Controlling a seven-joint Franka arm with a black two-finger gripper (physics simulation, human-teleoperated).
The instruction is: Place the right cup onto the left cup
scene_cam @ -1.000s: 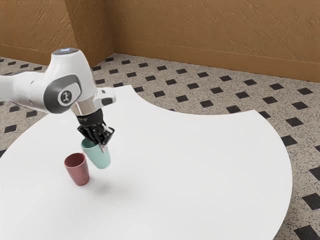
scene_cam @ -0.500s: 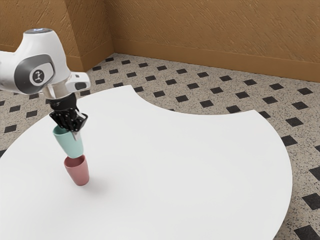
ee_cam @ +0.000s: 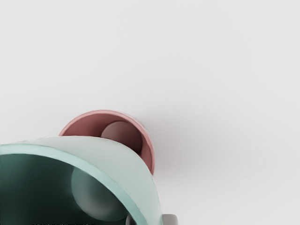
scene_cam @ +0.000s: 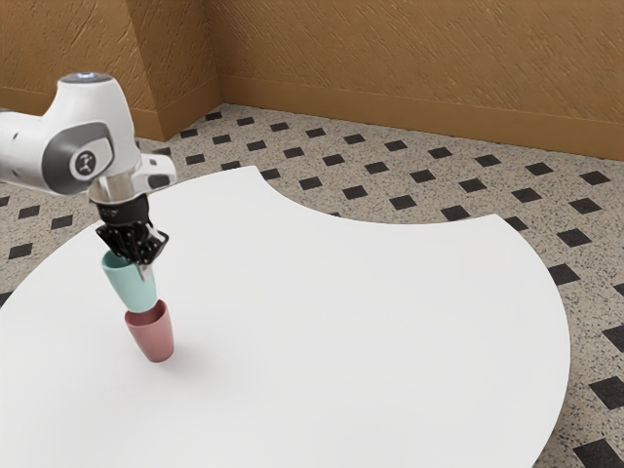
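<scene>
Holding the teal cup (scene_cam: 132, 286) by its wall at the rim, the gripper (scene_cam: 143, 266) is nearly closed, one finger inside the cup and one outside (ee_cam: 169, 219). The teal cup is directly above the red cup (scene_cam: 153, 336), leaning slightly, its base at the height of the red rim. Whether the base touches or enters the red mouth cannot be told.

Handling: the teal cup is probably light and stiff, with a smooth, moderately slippery wall. Treat as possibly brittle. The rim is a sound place to take hold — it leaves the tapered base free — but the off-centre grip may let the cup swing about the fingers. Centre the base over the red mouth, lower slowly, and release only when seated. An offset descent could tip the red cup, which stands upright on the table (scene_cam: 341, 322).

Surface: flat, white, matte, with a curved edge that cuts inward on the far side; faint soft shadows lie beside the red cup. Room: speckled floor (scene_cam: 395, 190) with dark diamond insets — textured brown wall (scene_cam: 409, 49) behind.
</scene>
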